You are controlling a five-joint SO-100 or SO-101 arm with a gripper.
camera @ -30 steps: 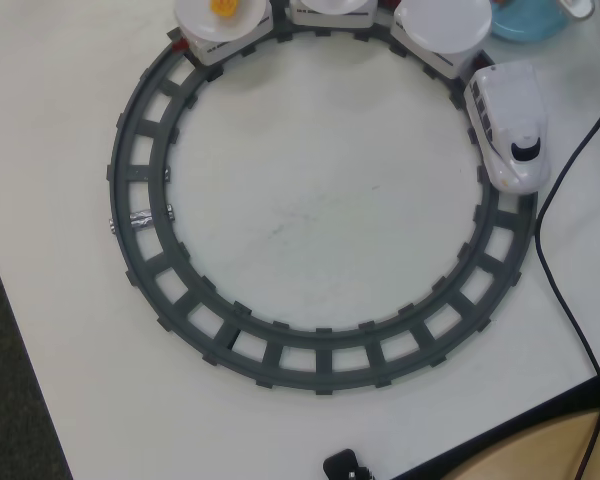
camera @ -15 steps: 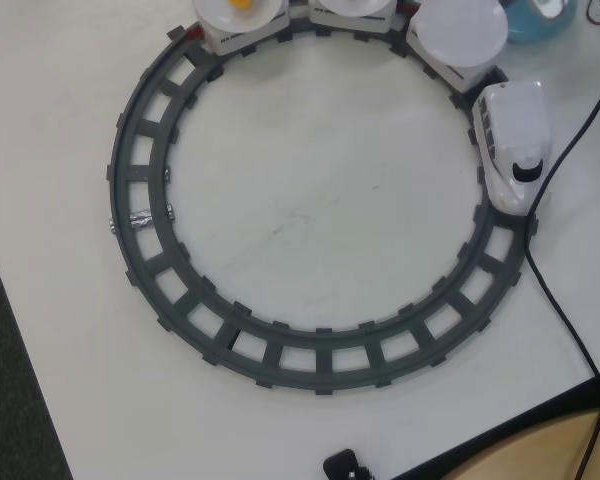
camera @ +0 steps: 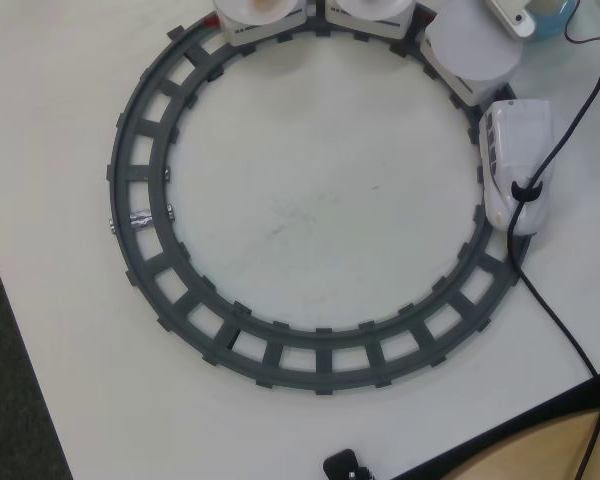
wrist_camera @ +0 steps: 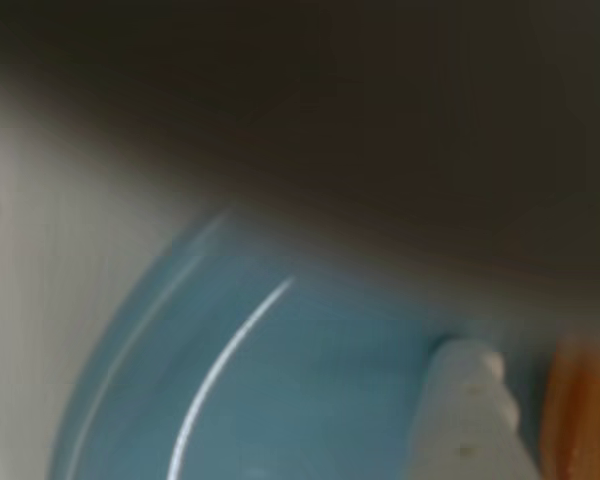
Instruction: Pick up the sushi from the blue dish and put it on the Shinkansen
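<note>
The wrist view is blurred and very close. The blue dish (wrist_camera: 280,400) fills its lower half. The orange sushi (wrist_camera: 585,420) lies at the right edge. One white ridged finger (wrist_camera: 470,420) of my gripper (wrist_camera: 525,380) stands just left of the sushi, with a narrow gap between them. The other finger is out of frame. In the overhead view, a white part of the gripper (camera: 510,12) shows at the top right, over a sliver of the blue dish (camera: 565,15). The white Shinkansen (camera: 515,165) sits on the right of the track, with plate cars (camera: 470,45) trailing behind it.
A dark grey circular track (camera: 145,215) covers most of the white table. A black cable (camera: 555,310) runs down the right side and crosses the train's nose. Two more plate cars (camera: 370,8) are cut off by the top edge. The table's edge runs along the lower left and lower right.
The train has run clockwise, its nose further down the right side and its cars shifted right along the top. The white gripper part has moved left over the dish, and the cable now crosses the train.
</note>
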